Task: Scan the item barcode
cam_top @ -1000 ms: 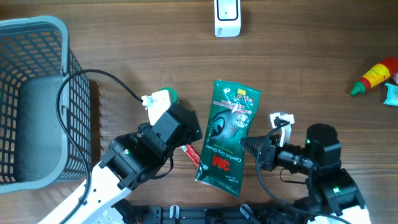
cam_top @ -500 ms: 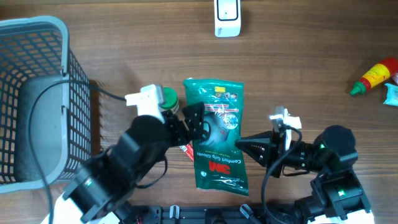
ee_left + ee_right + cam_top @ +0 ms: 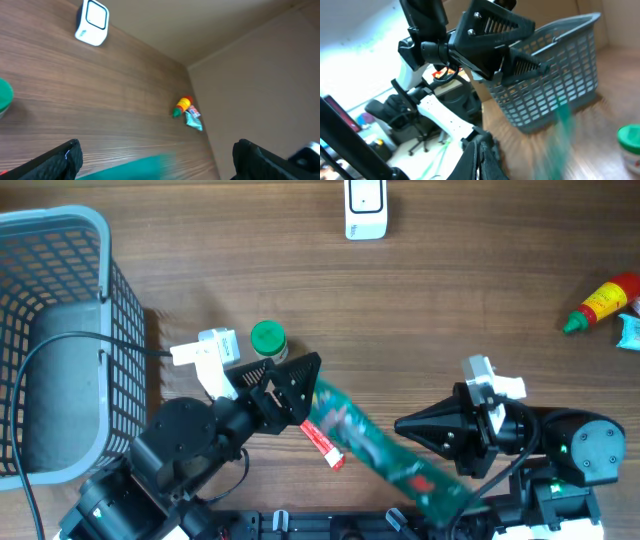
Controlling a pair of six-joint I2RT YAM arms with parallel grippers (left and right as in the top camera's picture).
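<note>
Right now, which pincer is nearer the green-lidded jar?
Left. The left pincer is close beside the green-lidded jar, just to its right in the overhead view; the right pincer is far off to the right, past the green packet.

On wooden bench (image 3: 480, 300): basket (image 3: 60, 220) at 9 o'clock, white scanner (image 3: 365, 207) at 12, red bottle (image 3: 603, 302) at 2, green-capped jar (image 3: 268, 338) near centre.

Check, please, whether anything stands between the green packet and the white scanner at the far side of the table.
Nothing visible does. Only bare table lies between the packet and the scanner. The green-lidded jar sits to the left of that path, and the red bottle is far off to the right.
</note>
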